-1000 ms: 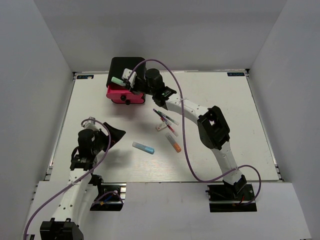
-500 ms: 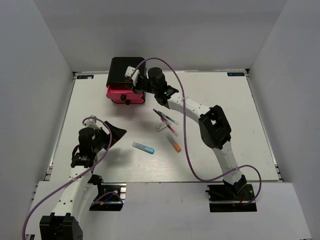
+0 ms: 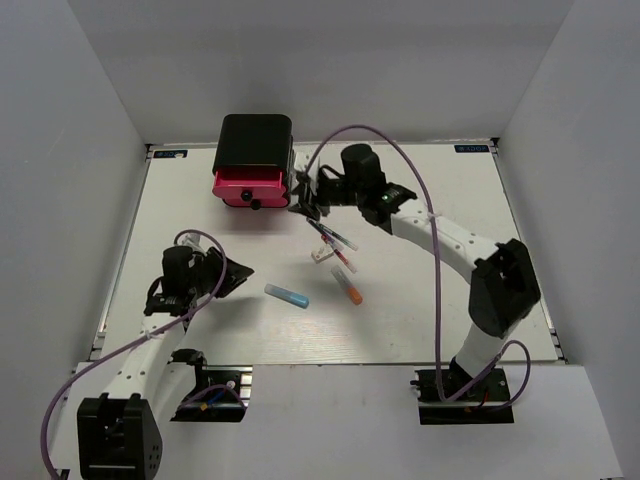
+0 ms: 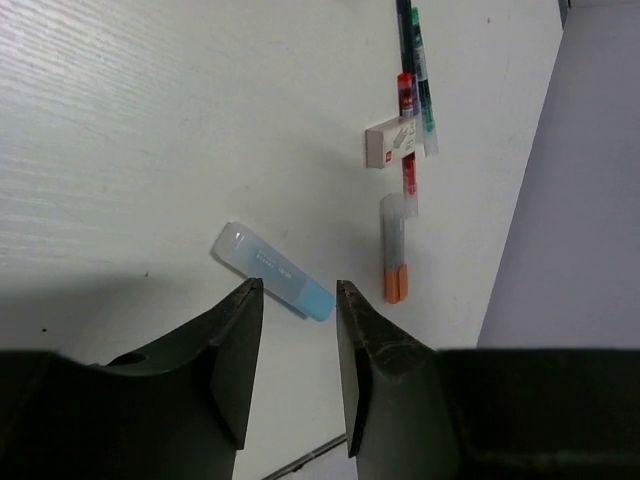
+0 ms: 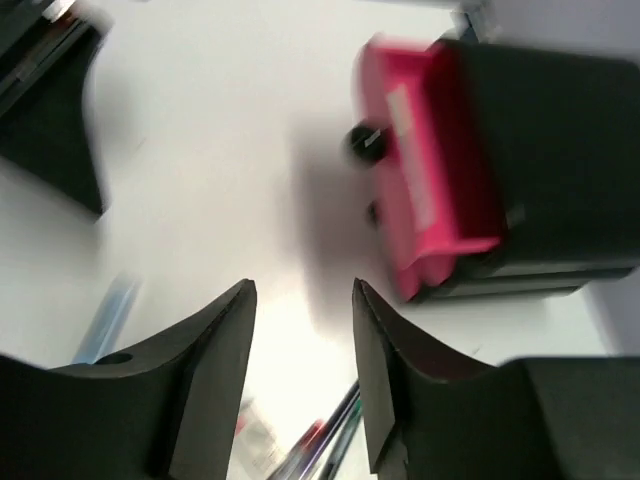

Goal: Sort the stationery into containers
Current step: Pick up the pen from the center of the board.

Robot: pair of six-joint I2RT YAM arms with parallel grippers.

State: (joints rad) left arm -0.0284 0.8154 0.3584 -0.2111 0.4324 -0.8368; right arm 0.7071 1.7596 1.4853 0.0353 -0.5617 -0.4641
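Cabinet (image 3: 256, 140) first: glossy black, at eleven o'clock on the table (image 3: 480, 250), one pink drawer (image 3: 250, 187) pulled out toward the arms. I judge it rigid and heavy enough to sit firm when things drop in. My right gripper (image 3: 303, 195) hovers at the drawer's three o'clock, fingers parted, nothing between them. My left gripper (image 4: 298, 290) shows a narrow gap, also empty. The light-blue tube (image 3: 286, 295) lies flat at the left gripper's three o'clock. It is probably light, stiff, smooth plastic that may roll, so I'd pinch across its middle. The orange-ended marker (image 3: 347, 287) lies at the tube's three o'clock, the thin pens (image 3: 332, 236) and small white block (image 3: 322, 254) at one o'clock. The pens look slim and slippery, best taken mid-shaft.
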